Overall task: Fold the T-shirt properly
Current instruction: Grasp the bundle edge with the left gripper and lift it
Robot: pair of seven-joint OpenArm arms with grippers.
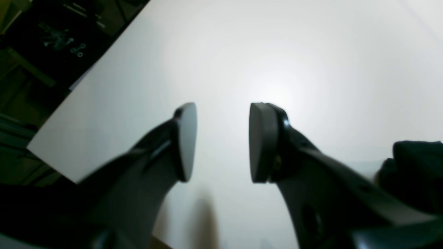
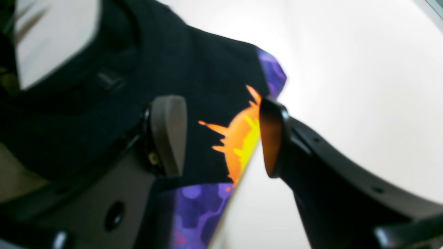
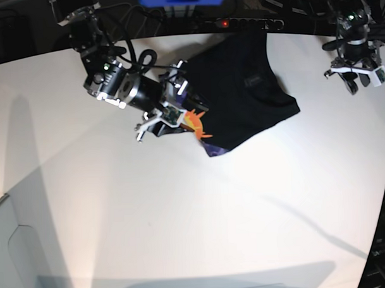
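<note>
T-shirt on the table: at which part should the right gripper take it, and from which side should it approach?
Probably the printed edge of the T-shirt, where the orange and purple print folds outward beside bare table. That edge lies free between the open jaws of the right gripper, so approaching from the table side looks best.

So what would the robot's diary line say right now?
T-shirt: bunched, print edge showing | right gripper: open over print, no grip | left gripper: open, above bare table

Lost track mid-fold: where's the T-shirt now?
In the base view, the T-shirt lies bunched at the table's far edge, beside the open right pincer.
</note>
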